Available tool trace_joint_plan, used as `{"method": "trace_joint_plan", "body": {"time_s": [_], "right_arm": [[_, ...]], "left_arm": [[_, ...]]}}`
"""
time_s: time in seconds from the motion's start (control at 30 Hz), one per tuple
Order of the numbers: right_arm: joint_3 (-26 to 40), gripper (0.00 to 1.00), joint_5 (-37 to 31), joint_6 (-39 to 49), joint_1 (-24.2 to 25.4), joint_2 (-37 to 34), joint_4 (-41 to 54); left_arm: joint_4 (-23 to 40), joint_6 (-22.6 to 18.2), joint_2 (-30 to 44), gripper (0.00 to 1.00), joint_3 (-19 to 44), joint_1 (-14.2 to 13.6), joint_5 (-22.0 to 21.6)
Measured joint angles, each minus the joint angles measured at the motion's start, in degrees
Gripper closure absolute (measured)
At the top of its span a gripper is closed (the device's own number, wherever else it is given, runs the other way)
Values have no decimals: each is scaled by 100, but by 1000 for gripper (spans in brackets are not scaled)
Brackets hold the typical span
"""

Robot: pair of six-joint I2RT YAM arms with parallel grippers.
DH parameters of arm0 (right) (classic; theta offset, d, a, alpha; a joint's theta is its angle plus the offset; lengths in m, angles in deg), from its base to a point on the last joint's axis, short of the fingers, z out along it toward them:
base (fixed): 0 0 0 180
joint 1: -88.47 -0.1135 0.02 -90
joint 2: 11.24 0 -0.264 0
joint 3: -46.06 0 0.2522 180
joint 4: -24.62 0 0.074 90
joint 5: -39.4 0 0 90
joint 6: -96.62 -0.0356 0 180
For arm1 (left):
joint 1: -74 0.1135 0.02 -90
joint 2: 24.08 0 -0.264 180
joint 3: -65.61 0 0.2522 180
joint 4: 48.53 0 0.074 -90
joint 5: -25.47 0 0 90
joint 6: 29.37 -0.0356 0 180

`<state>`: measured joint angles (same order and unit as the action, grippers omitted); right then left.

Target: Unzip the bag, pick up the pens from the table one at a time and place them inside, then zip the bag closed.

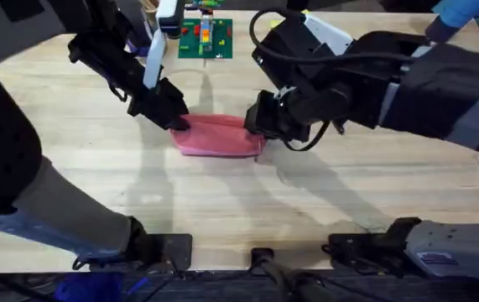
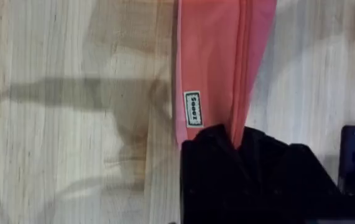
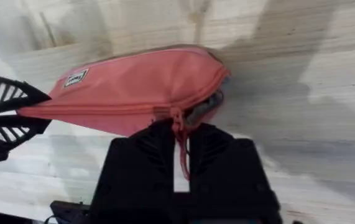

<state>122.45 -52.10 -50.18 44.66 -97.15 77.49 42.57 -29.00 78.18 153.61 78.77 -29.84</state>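
bag (image 1: pixel 216 136): pink-red pouch held up by the left gripper over the table (image 1: pixel 222 210), around the middle, lengthwise across it, nearer the far edge than the near edge
bag label (image 2: pixel 193 108): small white tag with dark print, on the end held by the left arm
zipper: runs along the bag's length; mostly closed, a short gap open at the end by the right arm, grey lining showing there
zipper pull (image 3: pixel 179 124): pink tab, sits between the right fingers
left gripper (image 1: pixel 174 120): black, clamped on the bag's left end, fabric pinched between the fingers; left wrist view shows the bag (image 2: pixel 217 62) running away from the fingers (image 2: pixel 227 162)
right gripper (image 3: pixel 180 155): black, at the bag's right end, fingers close together either side of the zipper pull, still closing on it
right gripper, overhead (image 1: pixel 260 126): touching the bag's right end
left gripper, right wrist view (image 3: pixel 6 115): black ribbed fingers pinching the far end of the bag (image 3: pixel 133 87)
green board (image 1: pixel 205 38): with coloured blocks, at the far edge of the table, well apart from the bag
pens: cannot tell where they are
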Motion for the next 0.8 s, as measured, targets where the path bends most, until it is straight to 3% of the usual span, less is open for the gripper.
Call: {"method": "trace_joint_plan", "body": {"time_s": [0.2, 0.8], "right_arm": [[0, 964, 18, 0, 0, 0, 35], [-15, 958, 157, 0, 78, 310, 192]], "left_arm": [[0, 0, 0, 958, 0, -2, 0], [10, 2, 0, 958, 0, -2, 15]]}}
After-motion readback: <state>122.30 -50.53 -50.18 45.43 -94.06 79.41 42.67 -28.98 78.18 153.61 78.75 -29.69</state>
